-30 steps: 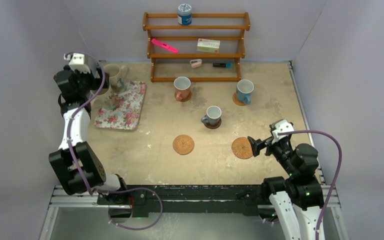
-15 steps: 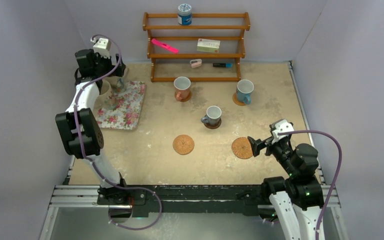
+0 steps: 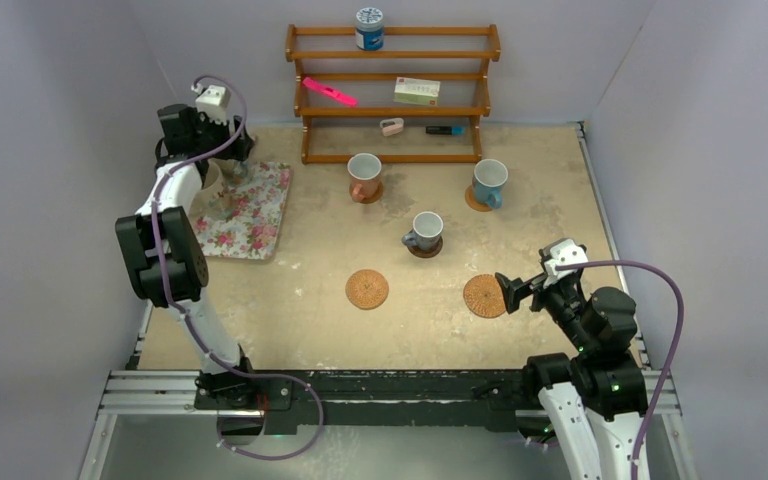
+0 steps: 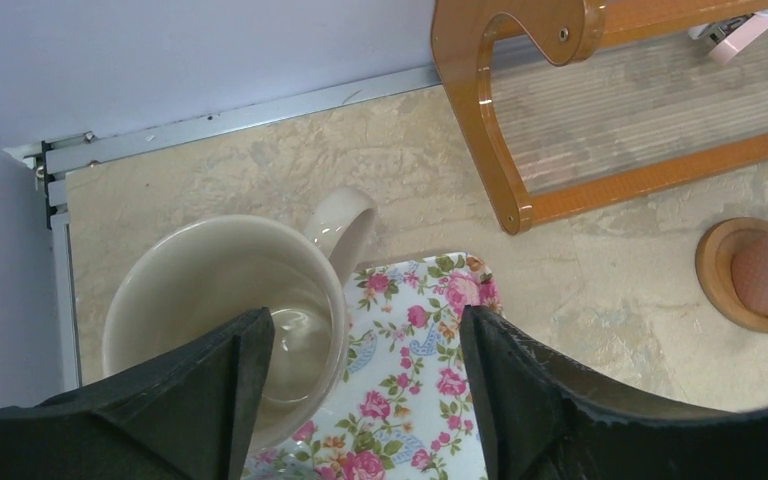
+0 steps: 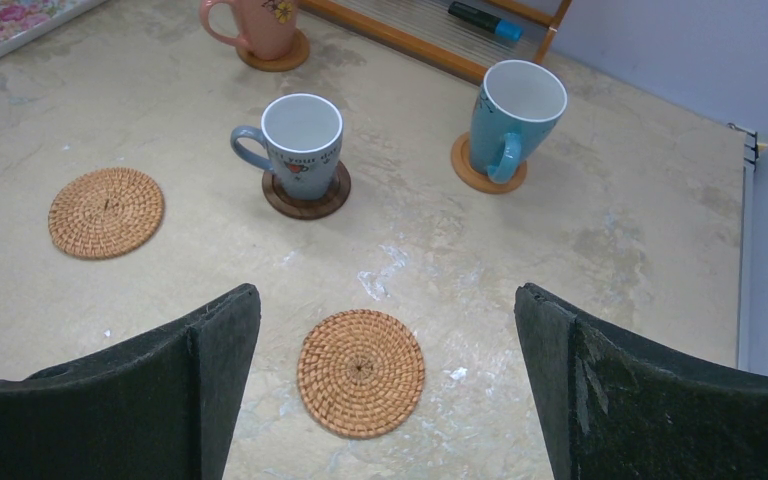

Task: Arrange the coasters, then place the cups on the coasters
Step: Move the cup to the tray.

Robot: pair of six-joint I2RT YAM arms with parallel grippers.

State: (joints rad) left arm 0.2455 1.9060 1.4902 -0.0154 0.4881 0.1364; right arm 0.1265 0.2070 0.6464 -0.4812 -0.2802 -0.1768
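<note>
A cream cup (image 4: pixel 210 290) stands at the back left corner of the floral mat (image 4: pixel 430 360). My left gripper (image 4: pixel 362 315) is open astride its rim, with one finger inside the cup, the other outside over the mat, and a gap left at the wall. In the top view that gripper (image 3: pixel 226 160) is at the far left back. The pinkish cup (image 3: pixel 364 176), blue cup (image 3: pixel 489 182) and grey-blue cup (image 3: pixel 425 232) each stand on a coaster. Two woven coasters (image 3: pixel 367 289) (image 3: pixel 484 296) lie bare. My right gripper (image 5: pixel 385 295) hangs open above the right one (image 5: pixel 361 372).
A wooden rack (image 3: pixel 392 110) stands against the back wall, with a blue-and-white canister (image 3: pixel 369 28) on top and small items on its shelves. The floral mat (image 3: pixel 255 215) lies at the left. Walls close in the table on the left, back and right.
My left arm has swung back and right over the cream cup and lowered onto its rim, and its jaws have narrowed. The right arm has not moved.
</note>
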